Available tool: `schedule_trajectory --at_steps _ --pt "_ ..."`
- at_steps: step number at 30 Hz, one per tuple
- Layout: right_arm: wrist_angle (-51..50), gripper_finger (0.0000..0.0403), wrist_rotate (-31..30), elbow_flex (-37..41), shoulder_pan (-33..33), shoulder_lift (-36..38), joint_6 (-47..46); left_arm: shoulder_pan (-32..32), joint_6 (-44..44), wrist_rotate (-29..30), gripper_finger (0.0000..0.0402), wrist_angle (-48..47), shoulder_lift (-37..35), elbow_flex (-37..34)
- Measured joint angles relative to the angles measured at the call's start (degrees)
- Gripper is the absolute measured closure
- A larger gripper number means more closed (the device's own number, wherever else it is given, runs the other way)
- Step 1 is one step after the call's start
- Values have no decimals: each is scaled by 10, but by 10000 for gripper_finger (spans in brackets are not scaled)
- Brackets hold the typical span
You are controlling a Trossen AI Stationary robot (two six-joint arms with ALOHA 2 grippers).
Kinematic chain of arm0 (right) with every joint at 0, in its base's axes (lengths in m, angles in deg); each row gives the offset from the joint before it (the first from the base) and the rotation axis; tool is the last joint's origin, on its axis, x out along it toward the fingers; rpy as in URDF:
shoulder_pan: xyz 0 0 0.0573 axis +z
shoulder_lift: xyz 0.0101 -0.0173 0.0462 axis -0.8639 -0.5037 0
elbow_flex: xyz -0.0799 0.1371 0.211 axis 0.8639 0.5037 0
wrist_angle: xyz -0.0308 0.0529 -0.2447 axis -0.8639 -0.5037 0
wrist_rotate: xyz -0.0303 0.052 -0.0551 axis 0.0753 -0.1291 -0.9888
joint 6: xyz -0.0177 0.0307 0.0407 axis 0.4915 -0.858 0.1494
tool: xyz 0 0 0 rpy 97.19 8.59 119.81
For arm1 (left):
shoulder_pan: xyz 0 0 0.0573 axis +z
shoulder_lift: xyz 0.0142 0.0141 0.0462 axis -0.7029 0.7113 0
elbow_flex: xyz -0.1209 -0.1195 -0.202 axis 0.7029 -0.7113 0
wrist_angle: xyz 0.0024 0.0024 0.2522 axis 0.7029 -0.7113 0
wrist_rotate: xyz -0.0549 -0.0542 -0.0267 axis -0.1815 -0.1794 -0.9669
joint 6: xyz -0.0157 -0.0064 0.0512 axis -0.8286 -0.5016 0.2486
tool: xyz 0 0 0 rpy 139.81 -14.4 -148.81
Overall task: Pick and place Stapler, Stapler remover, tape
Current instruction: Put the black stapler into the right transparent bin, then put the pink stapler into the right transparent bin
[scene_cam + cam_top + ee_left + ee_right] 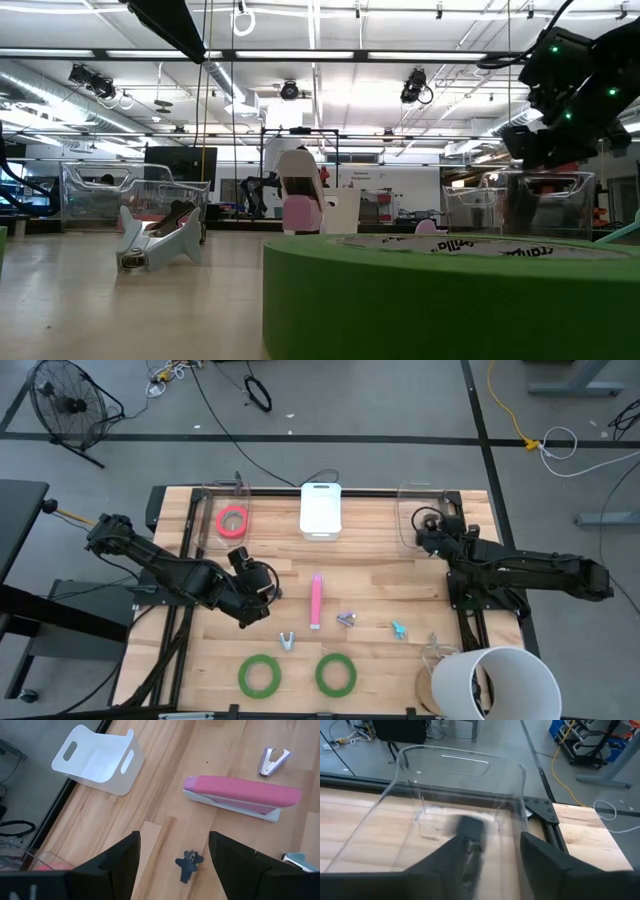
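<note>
My left gripper (266,588) is open above the table, left of the pink stapler (316,600). In the left wrist view its fingers stand on either side of a small dark blue staple remover (189,865) that lies on the wood. Other staple removers (288,640) (346,619) (398,628) lie near the stapler. Two green tape rolls (259,675) (335,673) lie flat near the front edge, and a red-pink roll (232,520) lies in the far-left clear bin. My right gripper (424,526) is open over the far-right clear bin (460,785). A blurred dark thing (470,837) shows between its fingers; whether they touch it, I cannot tell.
A white handled bin (321,508) stands at the far middle of the table. A large white cup (495,682) stands at the near right corner. In the low view a green roll (450,300) fills the foreground.
</note>
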Motion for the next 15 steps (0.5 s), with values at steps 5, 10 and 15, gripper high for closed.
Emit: schedule_trajectory --at_steps 5,10,15 --pt "22 186 -1 0 0 0 33 0 0 0 164 0 0 0" --pt "62 193 -3 0 0 0 64 0 0 0 164 0 0 0" --pt "156 206 48 0 0 1 146 0 0 0 164 0 0 0"
